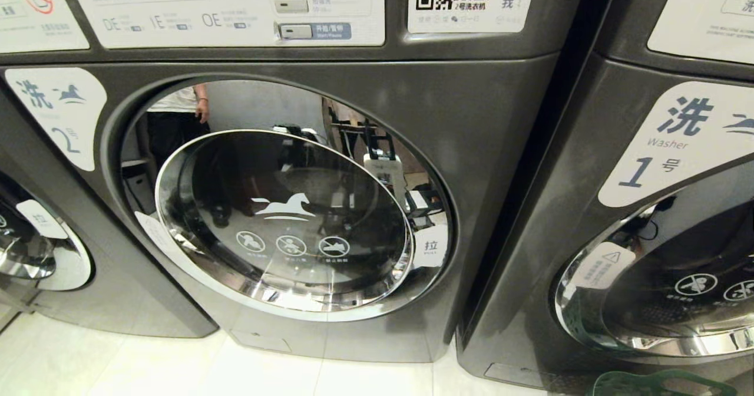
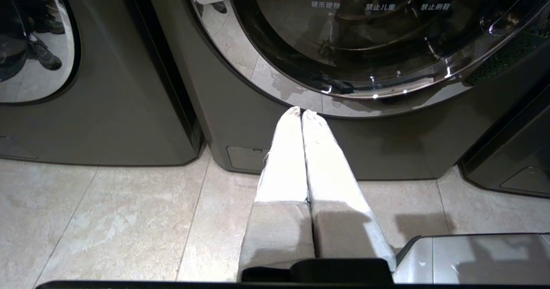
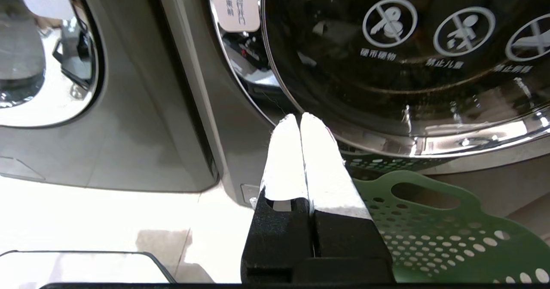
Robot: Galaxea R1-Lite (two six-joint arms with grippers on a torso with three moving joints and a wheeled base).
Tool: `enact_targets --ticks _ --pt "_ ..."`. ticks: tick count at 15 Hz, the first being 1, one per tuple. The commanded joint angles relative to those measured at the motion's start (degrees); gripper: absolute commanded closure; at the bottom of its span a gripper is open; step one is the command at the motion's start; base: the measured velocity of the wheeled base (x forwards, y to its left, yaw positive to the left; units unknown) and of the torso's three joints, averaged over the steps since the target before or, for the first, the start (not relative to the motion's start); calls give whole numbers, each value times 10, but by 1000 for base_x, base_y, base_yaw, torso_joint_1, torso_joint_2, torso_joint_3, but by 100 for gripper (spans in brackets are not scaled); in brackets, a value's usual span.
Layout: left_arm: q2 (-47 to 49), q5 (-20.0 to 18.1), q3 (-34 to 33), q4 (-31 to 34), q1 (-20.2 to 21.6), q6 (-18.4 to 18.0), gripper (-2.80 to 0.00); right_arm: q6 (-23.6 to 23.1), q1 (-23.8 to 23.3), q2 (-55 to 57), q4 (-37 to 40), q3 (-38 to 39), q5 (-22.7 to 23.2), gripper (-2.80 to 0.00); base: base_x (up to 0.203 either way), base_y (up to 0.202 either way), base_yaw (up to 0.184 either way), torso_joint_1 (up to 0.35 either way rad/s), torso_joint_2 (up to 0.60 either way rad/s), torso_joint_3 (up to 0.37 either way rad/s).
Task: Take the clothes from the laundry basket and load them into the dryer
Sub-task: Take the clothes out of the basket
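Three grey front-loading machines stand in a row, the middle and right ones labelled as washers; I cannot tell which one is the dryer. The middle one, marked 2, has its round glass door (image 1: 283, 219) closed. A green perforated laundry basket (image 3: 429, 229) stands on the floor before the machine marked 1 (image 1: 648, 178), its rim (image 1: 662, 382) just showing in the head view. No clothes are visible. My left gripper (image 2: 301, 112) is shut and empty, low before machine 2's base. My right gripper (image 3: 300, 116) is shut and empty, just left of the basket. Neither arm shows in the head view.
A third machine (image 1: 35, 248) stands at the left. Pale floor tiles (image 1: 118, 360) run along the machines' feet. A corner of my own base (image 2: 472, 259) lies beside the left gripper. The door glass reflects a standing person.
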State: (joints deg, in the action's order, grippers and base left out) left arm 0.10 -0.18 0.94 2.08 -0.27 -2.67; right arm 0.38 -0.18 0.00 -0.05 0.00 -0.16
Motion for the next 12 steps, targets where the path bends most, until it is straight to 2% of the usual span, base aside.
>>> enact_targets --ticks 1,12 --pt "0 0 0 -1 0 0 0 0 0 0 0 0 0 0 0 0 0 -2 2 -202" --pt "0 4 0 -1 0 6 0 -2 0 0 0 0 0 0 1 1 -6 2 0 -23"
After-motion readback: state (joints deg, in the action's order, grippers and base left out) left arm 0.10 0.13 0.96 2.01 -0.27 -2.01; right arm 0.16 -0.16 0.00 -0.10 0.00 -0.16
